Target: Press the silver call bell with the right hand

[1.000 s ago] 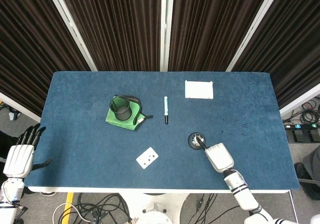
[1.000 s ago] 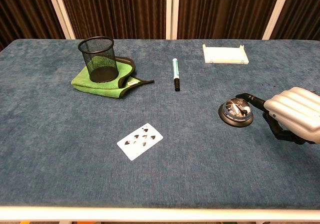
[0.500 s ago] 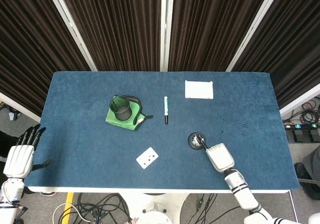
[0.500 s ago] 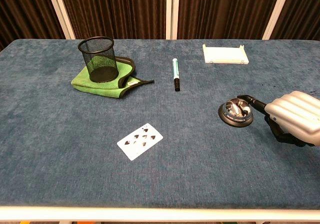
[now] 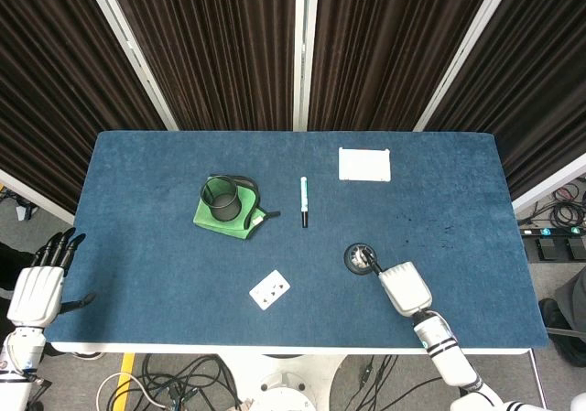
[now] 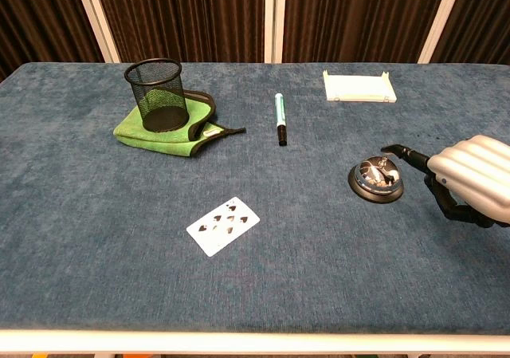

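Observation:
The silver call bell sits on its black base on the blue table, right of centre and towards the front. My right hand hovers just right of it and holds nothing. One dark finger points out towards the bell, with its tip a little above and right of the dome and not touching it. The other fingers are curled under. My left hand hangs off the table's front left corner with its fingers spread and nothing in them.
A black mesh cup stands on a green cloth at the back left. A green-and-black marker lies mid-table. A white tray lies at the back right, and a playing card lies near the front.
My right hand has drawn back to the right and risen slightly. Its pointing fingertip has come up off the top of the bell. The left hand has not moved.

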Robot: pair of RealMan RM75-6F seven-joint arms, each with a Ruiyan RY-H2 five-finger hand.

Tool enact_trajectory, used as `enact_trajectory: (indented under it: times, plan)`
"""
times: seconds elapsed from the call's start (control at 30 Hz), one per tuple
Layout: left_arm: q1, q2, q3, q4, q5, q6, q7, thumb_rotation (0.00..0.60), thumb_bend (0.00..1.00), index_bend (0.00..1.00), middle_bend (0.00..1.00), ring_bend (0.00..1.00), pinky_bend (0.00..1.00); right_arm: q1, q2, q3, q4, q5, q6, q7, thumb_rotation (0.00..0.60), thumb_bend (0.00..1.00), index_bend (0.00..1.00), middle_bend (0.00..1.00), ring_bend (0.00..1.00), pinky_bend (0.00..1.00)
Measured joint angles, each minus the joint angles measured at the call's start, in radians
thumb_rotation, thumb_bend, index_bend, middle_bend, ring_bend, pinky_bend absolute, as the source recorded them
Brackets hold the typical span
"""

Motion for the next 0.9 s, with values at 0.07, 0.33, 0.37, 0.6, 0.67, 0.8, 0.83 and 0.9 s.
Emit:
enact_trajectory:
  times: [0.07,0.33,0.37,0.6,0.67,0.8,0.83,0.9]
  plan:
    - [0.0,0.0,0.0,0.001,-0.002,-0.002,-0.001,0.6,0.03,0.09,0.01,0.0,0.16,0.002,-0.008,-0.003,0.014,0.016,-0.021,-0.006,0.6,1.0,0.0,0.9,0.86,0.76]
    - [0.003,0.002,-0.001,0.001,0.0,0.006,-0.006,0.6,0.03,0.09,0.01,0.0,0.16,0.004,-0.023,-0.009,0.029,0.023,-0.023,-0.008,0.6,1.0,0.0,0.9,0.86,0.75]
    - [0.003,0.003,-0.001,0.0,0.002,0.006,-0.005,0.6,0.03,0.09,0.01,0.0,0.16,0.003,-0.02,-0.008,0.024,0.017,-0.012,-0.003,0.6,1.0,0.0,0.9,0.86,0.76]
    - [-0.002,0.0,-0.001,-0.004,0.003,0.0,0.002,0.6,0.03,0.09,0.01,0.0,0.16,0.001,0.006,-0.002,0.0,-0.01,0.029,0.028,0.6,1.0,0.0,0.9,0.86,0.76]
    - [-0.002,0.0,-0.002,-0.003,0.001,-0.002,0.003,0.6,0.03,0.09,0.01,0.0,0.16,0.003,0.004,-0.005,0.006,0.0,0.009,0.023,0.6,1.0,0.0,0.9,0.86,0.76]
    - [-0.001,0.0,-0.002,-0.001,-0.002,-0.002,-0.002,0.6,0.03,0.09,0.01,0.0,0.16,0.006,-0.011,-0.014,0.034,0.024,-0.031,0.012,0.6,1.0,0.0,0.9,0.86,0.76]
    - [-0.001,0.0,-0.003,-0.001,-0.002,-0.002,-0.002,0.6,0.03,0.09,0.01,0.0,0.16,0.006,-0.015,-0.017,0.038,0.027,-0.034,0.011,0.6,1.0,0.0,0.9,0.86,0.76]
    - [-0.001,0.0,-0.002,0.0,0.0,-0.001,-0.002,0.6,0.03,0.09,0.01,0.0,0.16,0.006,-0.014,-0.017,0.036,0.024,-0.028,0.012,0.6,1.0,0.0,0.9,0.86,0.76]
